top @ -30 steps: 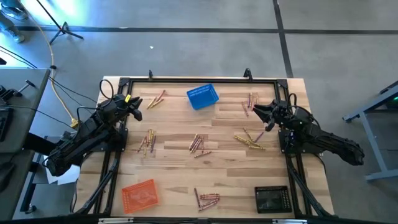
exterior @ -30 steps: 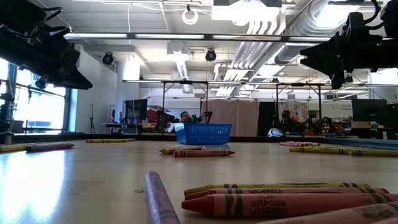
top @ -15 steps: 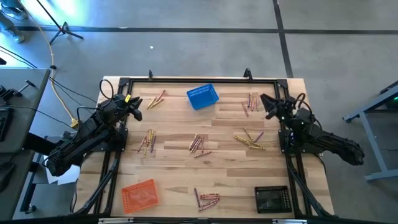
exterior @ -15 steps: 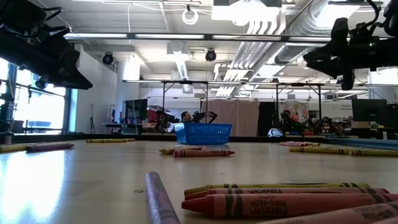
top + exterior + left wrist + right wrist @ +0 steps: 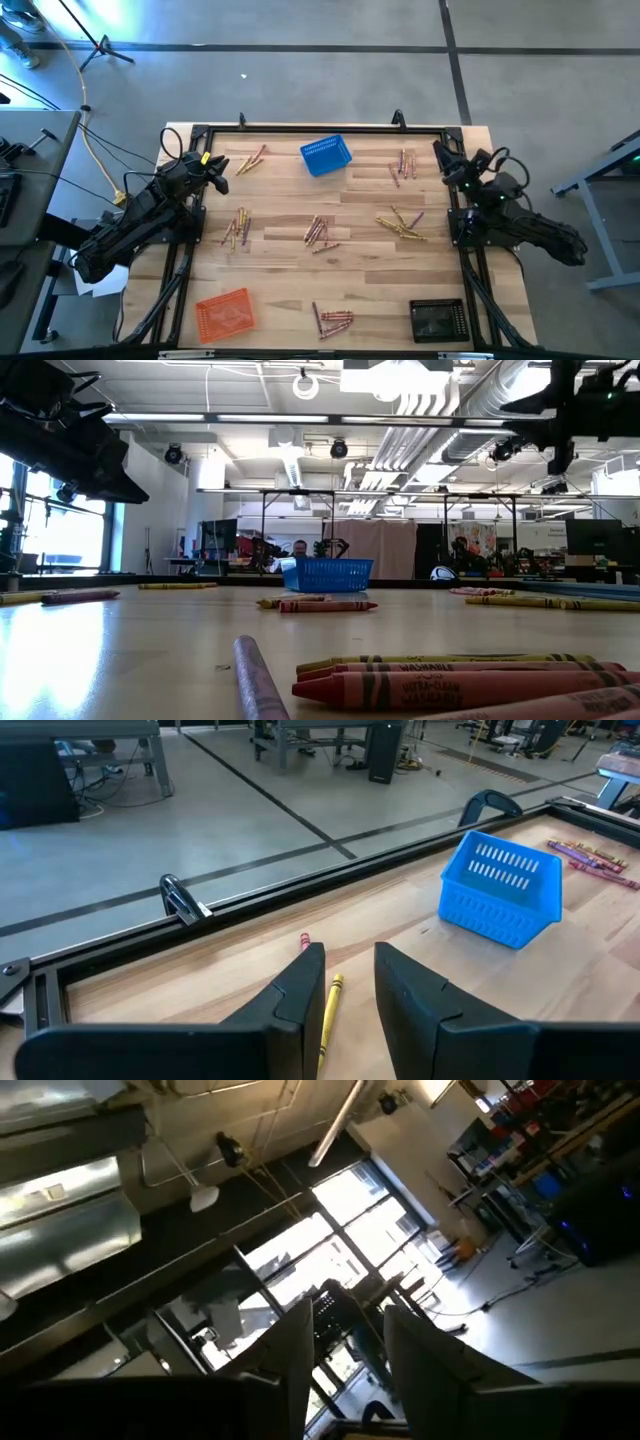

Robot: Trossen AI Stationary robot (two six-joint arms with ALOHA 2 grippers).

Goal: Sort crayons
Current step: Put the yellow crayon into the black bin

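Crayons lie flat on the wooden table (image 5: 280, 290) in several small clusters: far left (image 5: 250, 160), far right (image 5: 403, 165), middle left (image 5: 237, 228), centre (image 5: 318, 232), middle right (image 5: 402, 224) and near edge (image 5: 333, 320). My left gripper (image 5: 218, 170) is open and empty, above the table beside the far-left cluster. In the left wrist view a yellow crayon (image 5: 329, 1005) shows between its fingers (image 5: 347, 982). My right gripper (image 5: 440, 153) is open and empty at the far right, tipped upward. Its wrist view (image 5: 345, 1350) shows only the room.
A blue mesh basket (image 5: 326, 156) stands at the far middle and also shows in the left wrist view (image 5: 500, 890). An orange basket (image 5: 224, 312) lies at the near left and a black one (image 5: 438, 320) at the near right. A dark frame (image 5: 320, 128) rims the table.
My right gripper has risen and gone toward the table's far right corner, away from the middle-right crayons, and has tipped upward. The crayons and baskets have stayed where they were.
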